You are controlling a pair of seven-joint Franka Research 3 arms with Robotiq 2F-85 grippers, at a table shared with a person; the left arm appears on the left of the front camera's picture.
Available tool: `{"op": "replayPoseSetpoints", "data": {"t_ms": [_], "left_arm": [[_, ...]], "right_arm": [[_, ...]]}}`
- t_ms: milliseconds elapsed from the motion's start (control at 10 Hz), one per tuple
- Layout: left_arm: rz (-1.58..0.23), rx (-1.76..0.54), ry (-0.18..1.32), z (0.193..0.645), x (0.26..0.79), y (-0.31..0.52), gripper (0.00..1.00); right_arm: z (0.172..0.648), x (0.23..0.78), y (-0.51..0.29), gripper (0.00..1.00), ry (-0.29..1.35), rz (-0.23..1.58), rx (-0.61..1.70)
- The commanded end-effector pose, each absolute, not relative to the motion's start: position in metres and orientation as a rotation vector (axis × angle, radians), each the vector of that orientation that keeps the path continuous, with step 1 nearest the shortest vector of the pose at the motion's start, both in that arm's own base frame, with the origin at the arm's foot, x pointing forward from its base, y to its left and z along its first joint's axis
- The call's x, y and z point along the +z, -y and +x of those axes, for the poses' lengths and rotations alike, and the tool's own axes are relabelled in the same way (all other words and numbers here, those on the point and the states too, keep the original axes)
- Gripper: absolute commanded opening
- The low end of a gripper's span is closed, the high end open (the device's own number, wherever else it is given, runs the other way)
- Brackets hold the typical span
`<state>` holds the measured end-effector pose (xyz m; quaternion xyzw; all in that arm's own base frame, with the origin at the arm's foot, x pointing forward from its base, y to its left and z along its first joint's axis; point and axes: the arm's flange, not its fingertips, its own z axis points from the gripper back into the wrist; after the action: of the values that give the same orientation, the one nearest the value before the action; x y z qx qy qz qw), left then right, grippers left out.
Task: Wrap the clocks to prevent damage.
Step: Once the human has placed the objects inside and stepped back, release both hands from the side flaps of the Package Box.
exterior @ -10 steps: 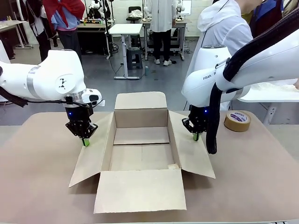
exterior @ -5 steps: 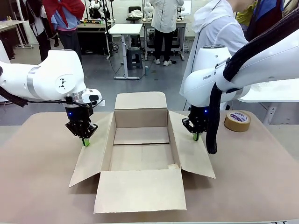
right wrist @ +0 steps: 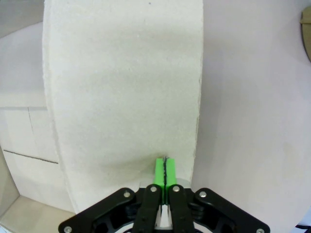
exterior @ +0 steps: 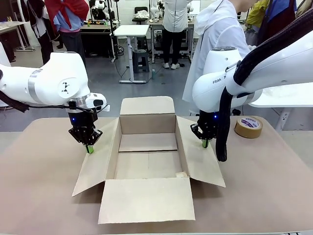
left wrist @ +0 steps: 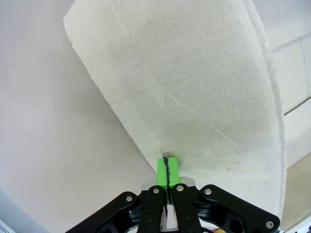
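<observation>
1. Cardboard carton (exterior: 146,164) sits mid-tabletop (exterior: 44,196) with all four flaps splayed; the near flap stops short of the near edge.
2. Left end effector (exterior: 89,148): pads pressed together, tips on the left flap by its outer edge.
3. Right end effector (exterior: 204,143): the same, on the right flap.
4. Tape roll (exterior: 248,127) lies toward the far right corner, apart from the carton.
5. Clocks (exterior: 293,91): perhaps the whitish patch on a side table behind the right arm; cannot tell.
6. Both near corners are open.

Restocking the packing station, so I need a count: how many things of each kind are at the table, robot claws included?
Cardboard carton, open: 1
Tape roll, brown: 1
Claws, both shut, one at each side flap: 2 (left claw, right claw)
Total: 4
</observation>
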<state>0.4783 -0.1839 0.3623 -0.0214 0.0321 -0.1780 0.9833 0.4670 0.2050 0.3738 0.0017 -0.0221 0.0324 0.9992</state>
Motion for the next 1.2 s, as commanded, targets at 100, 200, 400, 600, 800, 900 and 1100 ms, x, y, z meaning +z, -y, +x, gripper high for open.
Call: {"op": "replayPoseSetpoints", "data": {"t_ms": [100,200,400,600,800,900,1100], "left_arm": [[-0.037,-0.360,-0.067,0.4775,0.3610,0.1836,0.00],[-0.037,-0.360,-0.067,0.4775,0.3610,0.1836,0.00],[-0.037,-0.360,-0.067,0.4775,0.3610,0.1836,0.00],[-0.037,-0.360,-0.067,0.4775,0.3610,0.1836,0.00],[-0.037,-0.360,-0.067,0.4775,0.3610,0.1836,0.00],[-0.037,-0.360,-0.067,0.4775,0.3610,0.1836,0.00],[-0.037,-0.360,-0.067,0.4775,0.3610,0.1836,0.00]], "right_arm": [[0.4654,0.3705,-0.2047,0.01,0.046,-0.012,0.057],[0.4654,0.3705,-0.2047,0.01,0.046,-0.012,0.057],[0.4654,0.3705,-0.2047,0.01,0.046,-0.012,0.057],[0.4654,0.3705,-0.2047,0.01,0.046,-0.012,0.057],[0.4654,0.3705,-0.2047,0.01,0.046,-0.012,0.057],[0.4654,0.3705,-0.2047,0.01,0.046,-0.012,0.057],[0.4654,0.3705,-0.2047,0.01,0.046,-0.012,0.057]]}}
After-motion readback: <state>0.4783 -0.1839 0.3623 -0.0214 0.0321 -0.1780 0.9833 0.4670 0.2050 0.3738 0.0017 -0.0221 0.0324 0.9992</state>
